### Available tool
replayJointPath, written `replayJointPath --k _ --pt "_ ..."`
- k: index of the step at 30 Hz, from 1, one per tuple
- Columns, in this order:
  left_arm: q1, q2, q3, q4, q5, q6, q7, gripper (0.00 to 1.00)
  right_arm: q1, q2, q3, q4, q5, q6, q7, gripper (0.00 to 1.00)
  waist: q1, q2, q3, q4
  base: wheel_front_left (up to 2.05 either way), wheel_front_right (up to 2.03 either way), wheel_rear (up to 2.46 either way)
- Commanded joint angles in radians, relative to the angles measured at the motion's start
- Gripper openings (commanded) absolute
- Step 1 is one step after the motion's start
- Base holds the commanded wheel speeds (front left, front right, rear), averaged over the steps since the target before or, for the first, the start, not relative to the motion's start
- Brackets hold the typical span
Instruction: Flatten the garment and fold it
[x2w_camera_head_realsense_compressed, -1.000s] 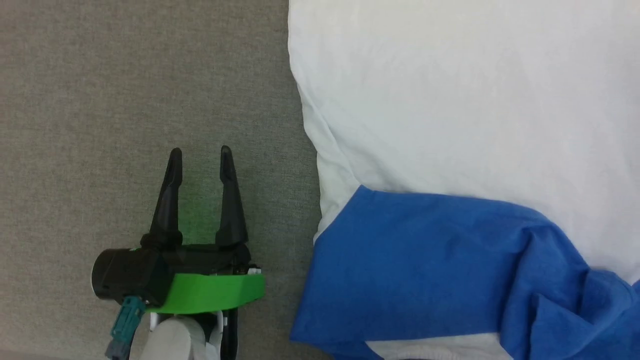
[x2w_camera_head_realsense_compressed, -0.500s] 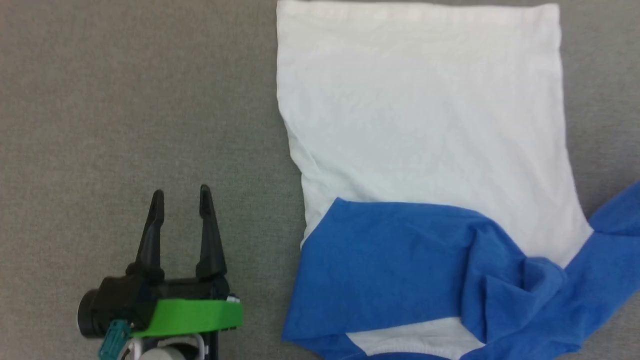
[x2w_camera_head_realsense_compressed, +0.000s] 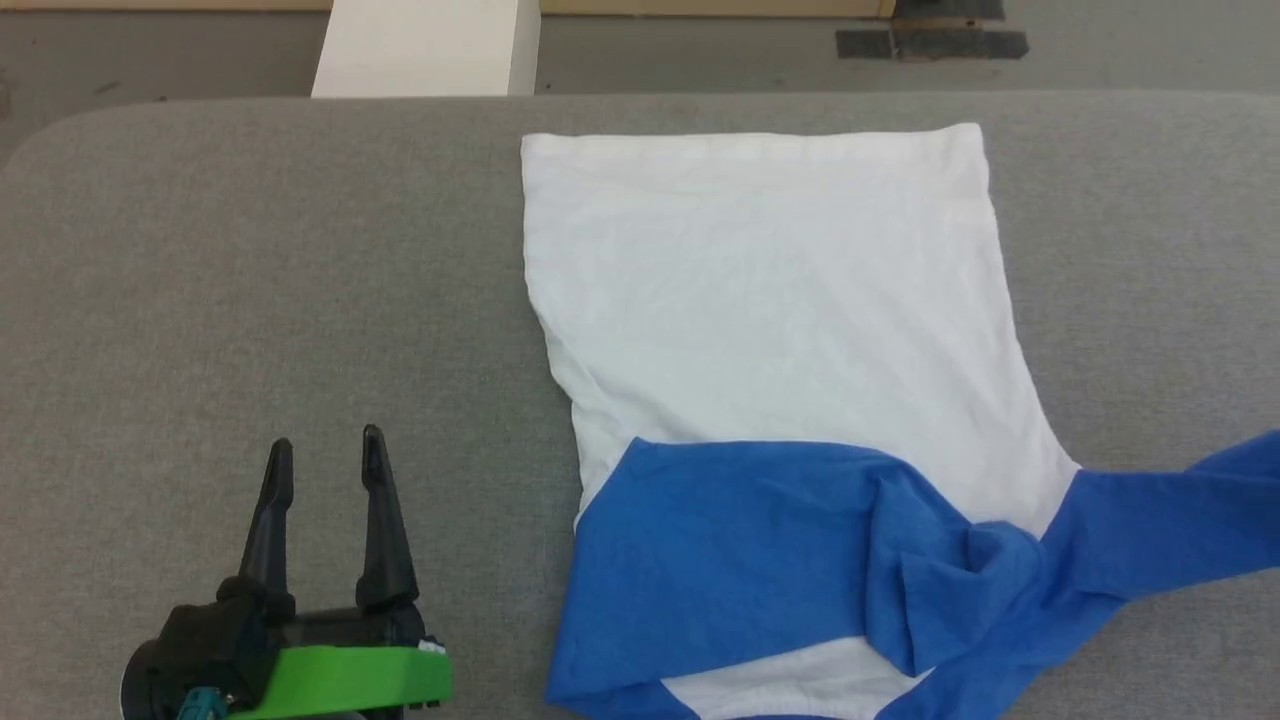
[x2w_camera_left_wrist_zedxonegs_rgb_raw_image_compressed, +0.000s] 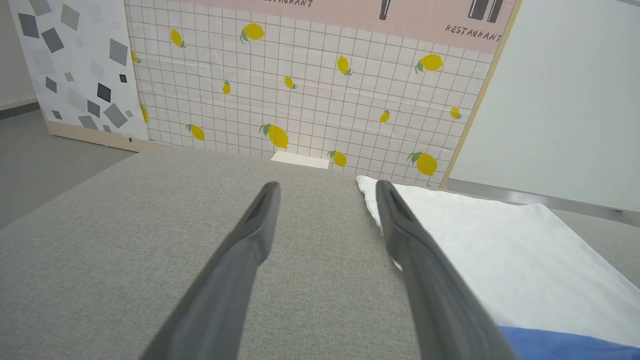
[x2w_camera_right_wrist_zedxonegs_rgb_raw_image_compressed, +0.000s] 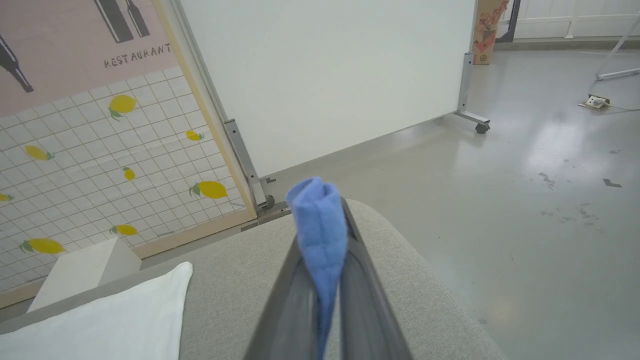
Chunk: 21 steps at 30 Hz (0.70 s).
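The garment (x2w_camera_head_realsense_compressed: 770, 310) lies on the grey table, white body spread flat toward the far edge, blue shoulder part (x2w_camera_head_realsense_compressed: 720, 560) nearest me. One blue sleeve lies bunched across the chest (x2w_camera_head_realsense_compressed: 940, 590). The other blue sleeve (x2w_camera_head_realsense_compressed: 1170, 520) stretches off the right edge of the head view. My right gripper (x2w_camera_right_wrist_zedxonegs_rgb_raw_image_compressed: 325, 220) is shut on that sleeve's blue cloth (x2w_camera_right_wrist_zedxonegs_rgb_raw_image_compressed: 320, 225), held above the table's right end. My left gripper (x2w_camera_head_realsense_compressed: 322, 455) rests open at the lower left, well left of the garment, nothing between its fingers (x2w_camera_left_wrist_zedxonegs_rgb_raw_image_compressed: 260, 220). The white hem (x2w_camera_left_wrist_zedxonegs_rgb_raw_image_compressed: 500, 250) shows to its right.
The grey padded table (x2w_camera_head_realsense_compressed: 250, 280) has a rounded far edge. Beyond it stand a white block (x2w_camera_head_realsense_compressed: 420, 45), a lemon-patterned panel (x2w_camera_left_wrist_zedxonegs_rgb_raw_image_compressed: 300, 100) and a white partition (x2w_camera_right_wrist_zedxonegs_rgb_raw_image_compressed: 325, 75). Grey floor (x2w_camera_right_wrist_zedxonegs_rgb_raw_image_compressed: 525, 200) lies past the table's right end.
The head camera has pulled back and tilted up, so the garment's whole white hem and the table's far edge now show. The right sleeve now stretches out to the right. The left gripper stays open.
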Motion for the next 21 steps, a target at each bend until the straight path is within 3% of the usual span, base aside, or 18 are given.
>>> replayJointPath --k 1,12,13,21 --pt "0.014 0.008 0.004 -0.005 -0.009 0.004 -0.001 1.00 0.011 0.007 0.020 -0.017 0.016 -0.002 -0.002 0.00 0.0000 0.0000 -0.026 -0.015 0.00 0.00 0.00" --pt "0.012 0.006 -0.011 -0.010 -0.012 0.006 0.005 1.00 0.026 0.042 0.351 -0.174 0.122 -0.002 0.055 0.00 0.0000 0.0000 -0.038 0.001 0.00 0.00 0.00" --pt "0.012 0.005 -0.014 -0.010 -0.014 0.006 0.005 1.00 0.035 0.069 0.462 -0.223 0.137 -0.002 0.079 0.00 0.0000 0.0000 -0.035 0.011 0.00 0.00 0.00" --pt "-0.003 -0.005 -0.023 0.000 -0.020 0.002 0.002 1.00 0.069 0.143 0.743 -0.269 0.125 -0.002 0.112 0.00 0.0000 0.0000 -0.015 0.051 0.00 0.00 0.00"
